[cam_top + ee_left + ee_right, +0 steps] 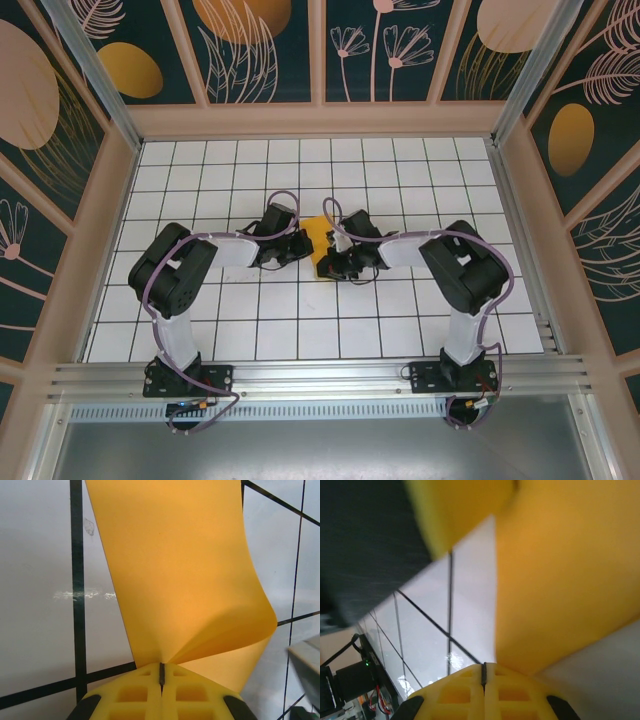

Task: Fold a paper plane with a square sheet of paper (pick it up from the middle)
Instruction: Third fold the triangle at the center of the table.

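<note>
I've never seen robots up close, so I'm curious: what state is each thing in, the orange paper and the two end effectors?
square sheet of paper: bent and curled, not lying flat, held between the two arms.
left end effector: shut, pinching the paper at its tips.
right end effector: shut, apparently on the paper too.

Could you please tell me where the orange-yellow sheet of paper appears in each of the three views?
Top external: the sheet of paper is at the centre of the white grid floor.
Left wrist: it fills the middle, pinched at the bottom in the shut left pincer.
Right wrist: it covers the right half, reaching down to the shut right pincer.
Shared landmark: the grid floor.
</note>
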`<state>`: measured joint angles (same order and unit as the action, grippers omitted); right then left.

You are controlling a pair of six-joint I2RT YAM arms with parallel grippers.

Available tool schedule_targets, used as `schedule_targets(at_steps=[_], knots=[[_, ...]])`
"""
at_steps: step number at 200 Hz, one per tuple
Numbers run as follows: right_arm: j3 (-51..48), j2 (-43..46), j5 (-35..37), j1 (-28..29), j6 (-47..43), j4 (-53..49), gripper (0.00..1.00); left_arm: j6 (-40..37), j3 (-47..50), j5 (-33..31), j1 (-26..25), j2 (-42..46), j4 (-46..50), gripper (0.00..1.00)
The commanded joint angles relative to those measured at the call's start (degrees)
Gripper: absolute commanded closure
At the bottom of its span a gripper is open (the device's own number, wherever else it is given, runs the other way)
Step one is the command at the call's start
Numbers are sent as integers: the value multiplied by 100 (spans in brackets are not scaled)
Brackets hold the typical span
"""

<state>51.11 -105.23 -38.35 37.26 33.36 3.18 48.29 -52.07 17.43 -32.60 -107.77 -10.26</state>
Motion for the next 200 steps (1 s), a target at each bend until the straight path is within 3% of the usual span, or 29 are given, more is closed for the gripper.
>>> schedule_targets(at_steps=[1, 122, 178, 200], knots=[[116, 505, 344, -18, 48, 225, 100, -35, 204, -530, 28, -210, 560, 100], [24, -406, 517, -134, 223, -17, 100, -89, 146, -523, 26, -175, 569, 100], [143, 298, 763, -228, 425, 196, 100, -217, -58, -484, 26, -193, 635, 100], [280, 192, 907, -425, 439, 139, 100, -246, -50, -476, 23, -218, 631, 100]])
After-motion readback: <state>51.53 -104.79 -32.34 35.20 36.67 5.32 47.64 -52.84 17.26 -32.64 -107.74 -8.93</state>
